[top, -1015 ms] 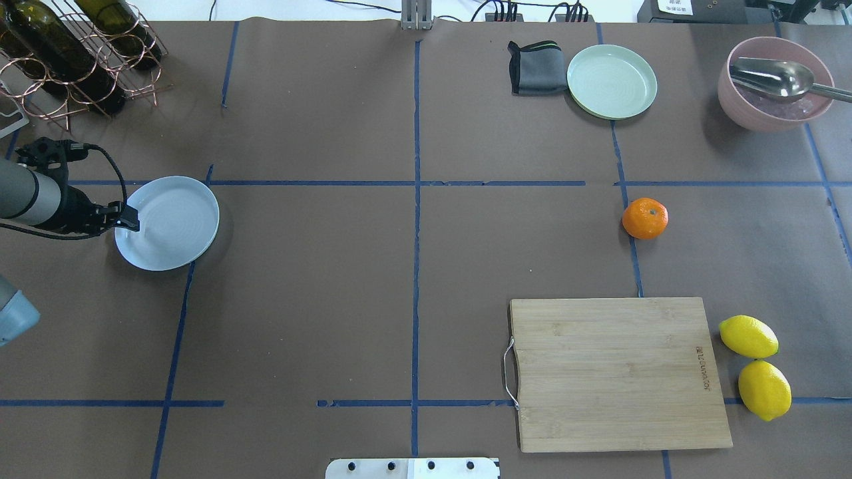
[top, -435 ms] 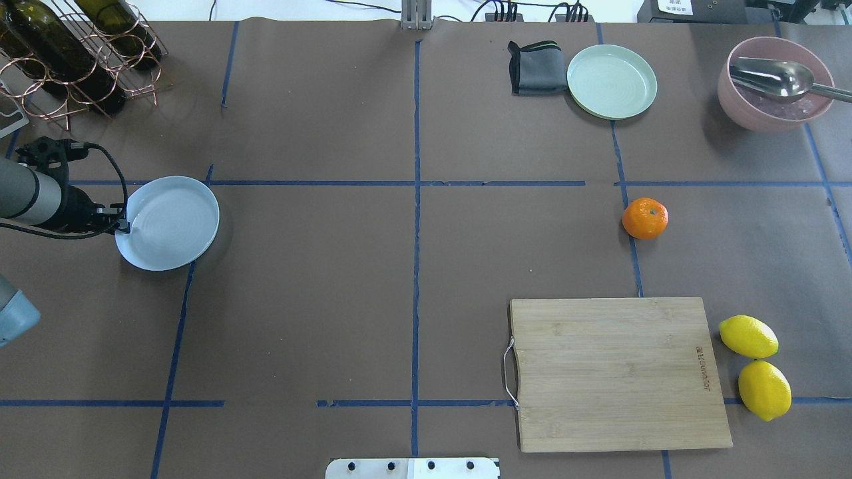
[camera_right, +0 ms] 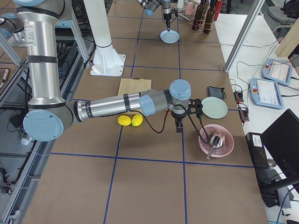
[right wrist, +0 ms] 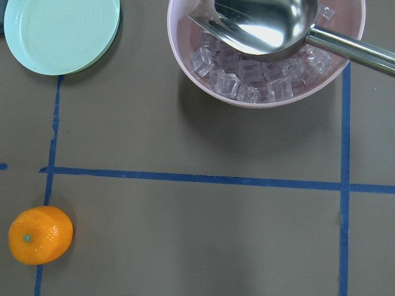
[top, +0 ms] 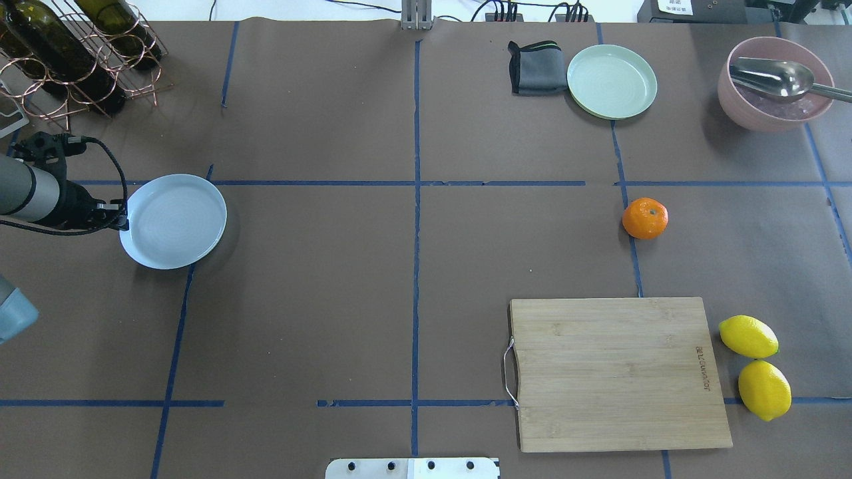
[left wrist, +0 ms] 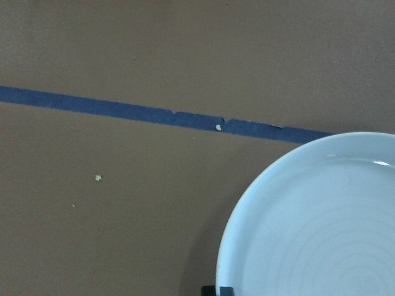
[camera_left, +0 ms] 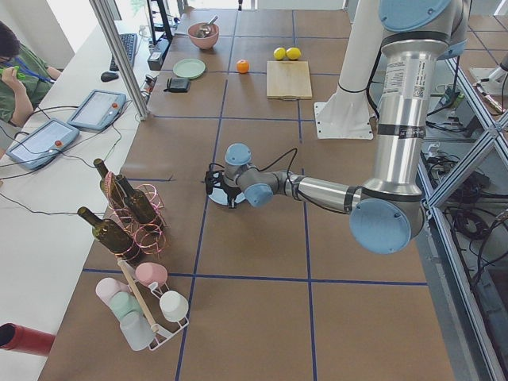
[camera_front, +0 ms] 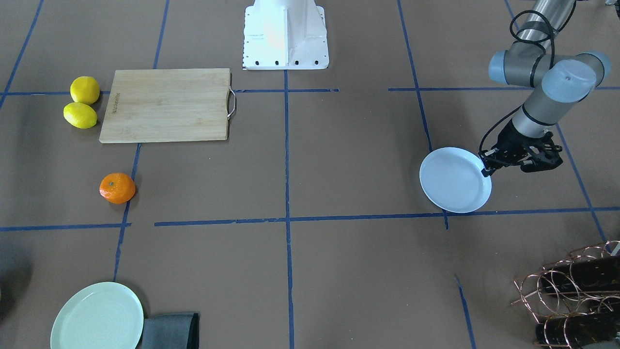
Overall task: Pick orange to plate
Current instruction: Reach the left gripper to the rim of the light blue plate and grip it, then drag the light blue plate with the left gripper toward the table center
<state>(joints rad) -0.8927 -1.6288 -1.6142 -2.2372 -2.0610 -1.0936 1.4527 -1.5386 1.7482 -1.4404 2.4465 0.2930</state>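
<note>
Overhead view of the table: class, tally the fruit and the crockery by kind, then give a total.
Orange: 1
Lemons: 2
Plates: 2, the bluish-white plate and the mint-green plate
Bowl: 1
Total: 6

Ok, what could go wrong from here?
1. The left gripper seems to hold the plate only by a thin pinch on its rim; carried that way, it could tilt or slip out.
2. The orange lies loose, far from the plate; being round, it may roll from an off-centre grasp.
3. The right gripper hangs close to the pink bowl, whose scoop handle sticks out; a careless sweep could knock it.
</note>
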